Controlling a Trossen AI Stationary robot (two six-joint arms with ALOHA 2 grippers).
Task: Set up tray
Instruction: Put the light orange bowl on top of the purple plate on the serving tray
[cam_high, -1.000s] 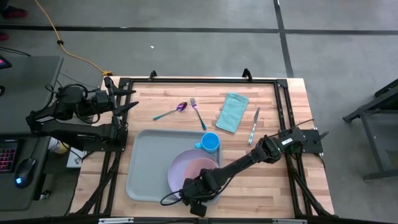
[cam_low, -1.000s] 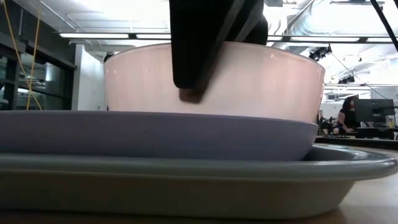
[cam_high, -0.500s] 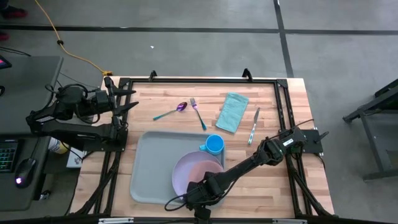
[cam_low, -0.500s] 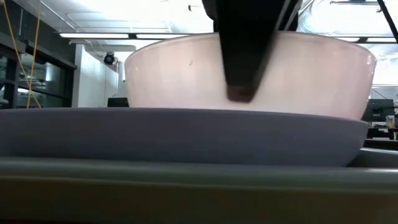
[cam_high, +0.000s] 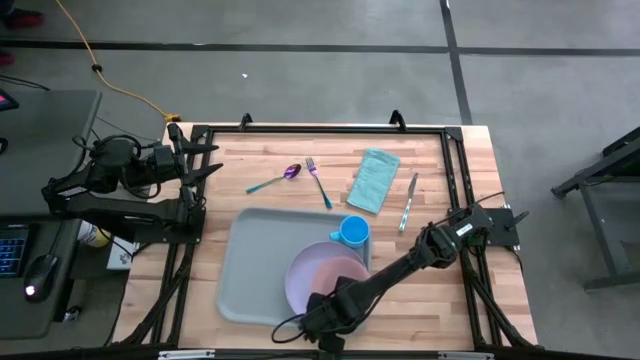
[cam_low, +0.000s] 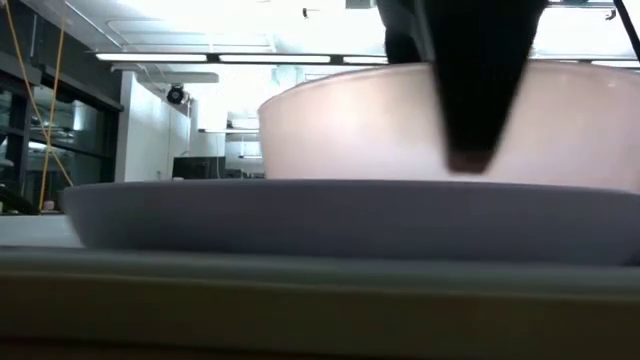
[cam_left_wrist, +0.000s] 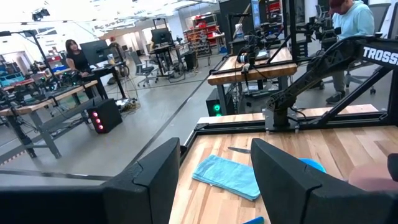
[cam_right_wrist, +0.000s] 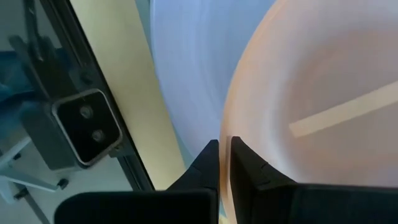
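1. Right gripper (cam_high: 322, 318) at the near edge of the table, reaching low from the right; fingers pinched on the near rim of the pink bowl (cam_high: 338, 279), one finger outside the wall, one inside, as seen in the right wrist and low views.
2. Pink bowl nested on the round lavender plate (cam_high: 300, 283); both smooth, glossy, hard-looking. Bowl deep with a thin rim; plate shallow with a low lip.
3. Plate and bowl resting in the right half of the tray (cam_high: 245, 270). Tray lying near centre of the wooden table (cam_high: 455, 170), pale grey-green, rectangular, rounded corners, raised rim.
4. Judged: tray light but stiff plastic, slick surface, load likely to slide if tilted. Best taken by the raised rim along a long side, or pushed flat along the table.
5. Blue mug (cam_high: 351, 231) at the tray's far right corner, handle to the left.
6. Beyond the tray, on the far side: spoon (cam_high: 274, 180), fork (cam_high: 318, 180), folded teal cloth (cam_high: 374, 180), knife (cam_high: 408, 202). Cloth soft; cutlery thin and hard.
7. Left gripper (cam_high: 205, 160) parked at the far left edge, fingers apart, holding nothing.
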